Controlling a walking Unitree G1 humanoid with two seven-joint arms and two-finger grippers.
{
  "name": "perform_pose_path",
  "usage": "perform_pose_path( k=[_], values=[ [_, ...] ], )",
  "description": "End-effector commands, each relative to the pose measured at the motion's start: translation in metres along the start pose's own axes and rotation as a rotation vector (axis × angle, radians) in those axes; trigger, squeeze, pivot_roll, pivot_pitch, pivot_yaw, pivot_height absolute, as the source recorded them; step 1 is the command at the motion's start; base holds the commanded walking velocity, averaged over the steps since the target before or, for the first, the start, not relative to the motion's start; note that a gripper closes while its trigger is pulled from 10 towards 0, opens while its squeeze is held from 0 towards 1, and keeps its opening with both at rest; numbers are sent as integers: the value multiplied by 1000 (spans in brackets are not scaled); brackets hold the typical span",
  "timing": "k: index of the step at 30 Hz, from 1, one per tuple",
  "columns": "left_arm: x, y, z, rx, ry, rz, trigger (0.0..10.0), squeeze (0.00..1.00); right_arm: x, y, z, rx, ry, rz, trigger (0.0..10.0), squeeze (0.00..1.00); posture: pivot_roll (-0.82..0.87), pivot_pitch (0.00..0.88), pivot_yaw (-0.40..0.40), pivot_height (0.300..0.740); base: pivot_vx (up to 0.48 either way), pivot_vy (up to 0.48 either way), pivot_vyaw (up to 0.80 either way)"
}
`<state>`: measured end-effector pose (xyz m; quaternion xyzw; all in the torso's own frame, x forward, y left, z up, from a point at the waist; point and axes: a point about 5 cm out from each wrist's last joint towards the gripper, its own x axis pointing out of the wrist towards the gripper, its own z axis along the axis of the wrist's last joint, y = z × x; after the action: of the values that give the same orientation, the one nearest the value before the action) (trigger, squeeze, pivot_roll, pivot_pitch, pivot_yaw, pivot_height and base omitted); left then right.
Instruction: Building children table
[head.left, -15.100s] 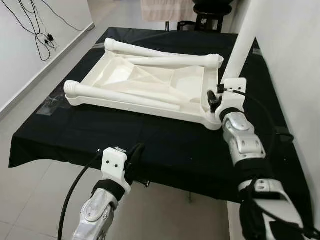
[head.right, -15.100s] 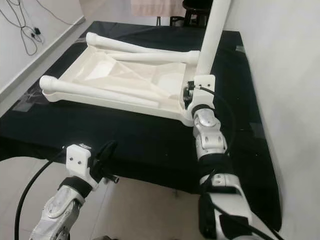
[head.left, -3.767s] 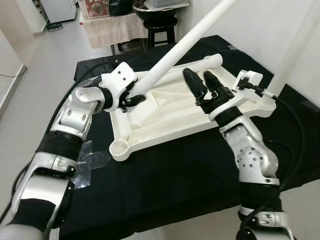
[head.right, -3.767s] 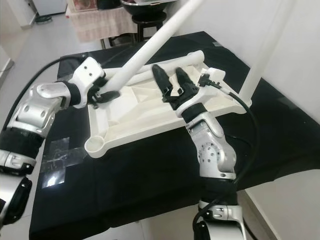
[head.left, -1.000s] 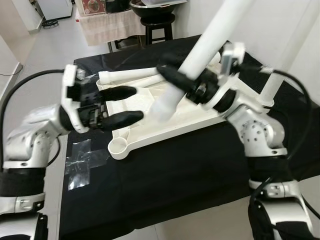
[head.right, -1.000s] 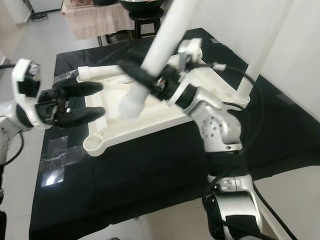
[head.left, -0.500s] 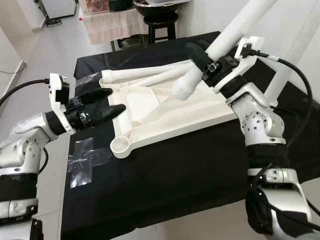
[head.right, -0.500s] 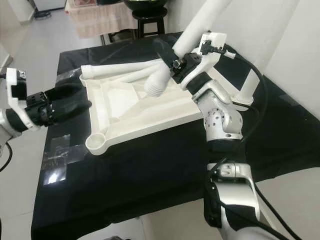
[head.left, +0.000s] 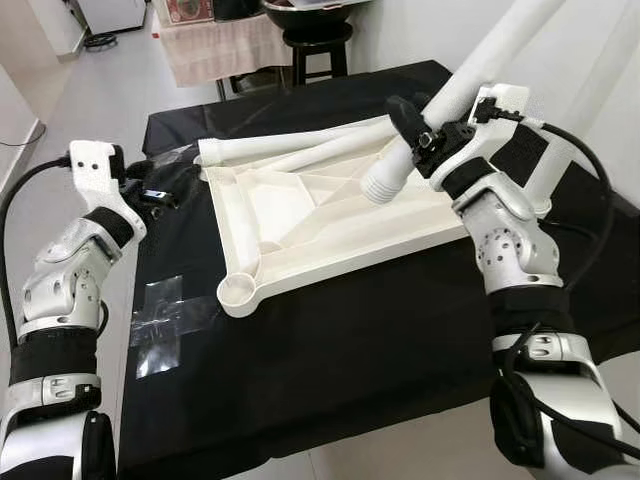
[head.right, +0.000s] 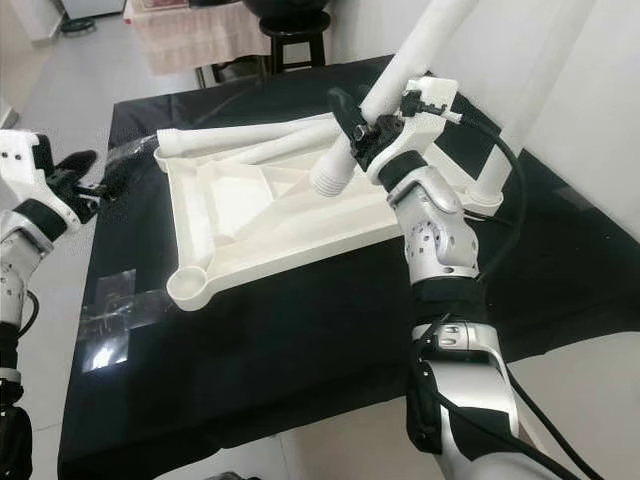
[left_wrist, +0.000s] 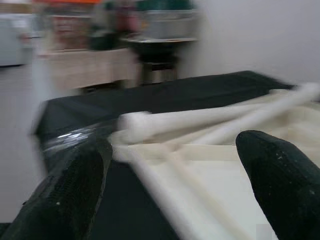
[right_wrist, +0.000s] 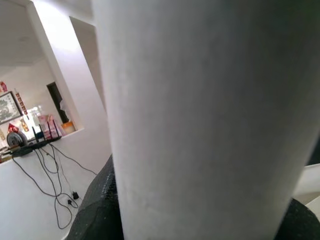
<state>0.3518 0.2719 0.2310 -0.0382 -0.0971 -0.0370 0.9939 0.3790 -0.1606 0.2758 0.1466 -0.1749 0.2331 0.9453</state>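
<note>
The white tabletop (head.left: 300, 225) lies upside down on the black-covered table (head.left: 350, 340). One white leg (head.left: 590, 100) stands upright in its near right corner. Two more legs (head.left: 300, 145) lie along the far edge. My right gripper (head.left: 425, 125) is shut on a fourth leg (head.left: 480, 60), held tilted with its ribbed end (head.left: 380, 185) hanging over the tabletop's right half. The near left corner socket (head.left: 237, 293) is empty. My left gripper (head.right: 90, 175) is open at the table's left edge, apart from the tabletop; its fingers (left_wrist: 75, 190) hold nothing.
Clear tape patches (head.left: 165, 320) stick to the black cloth at the left. A black stool (head.left: 315, 45) and a cloth-draped low table (head.left: 225, 45) stand behind the table. A white wall runs along the right, and open floor lies to the left.
My left gripper has drawn back leftward from the tabletop to the table's edge. The right gripper has lifted the tilted leg. Earlier the left gripper held this leg.
</note>
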Motion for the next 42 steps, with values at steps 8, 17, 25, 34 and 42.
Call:
perform_pose_path(
  k=[8, 17, 25, 34, 42],
  values=[
    [-8, 4, -15, 8, 0, 146, 10000, 0, -1, 1, -5, -27, -6, -13, 10000, 0, 17, 100, 18, 740, 0, 0, 200],
    [-16, -68, -36, 8, -9, -48, 10000, 0, 1, 16, -11, -21, 1, 69, 10000, 0, 24, 97, 14, 740, 0, 0, 800],
    [-27, -107, -53, -75, 16, -148, 10000, 0, 1, 16, -11, -27, -8, 63, 10000, 0, 24, 97, 20, 740, 0, 0, 800],
    [-36, -117, -63, -28, 42, -176, 10000, 0, 2, 14, -16, -57, -2, 5, 10000, 0, 34, 96, 24, 740, 0, 0, 267],
    [-42, -124, -69, -15, 79, -241, 10000, 0, 1, 10, -20, -97, 21, -14, 10000, 0, 55, 110, 27, 740, 0, 0, 0]
  ],
)
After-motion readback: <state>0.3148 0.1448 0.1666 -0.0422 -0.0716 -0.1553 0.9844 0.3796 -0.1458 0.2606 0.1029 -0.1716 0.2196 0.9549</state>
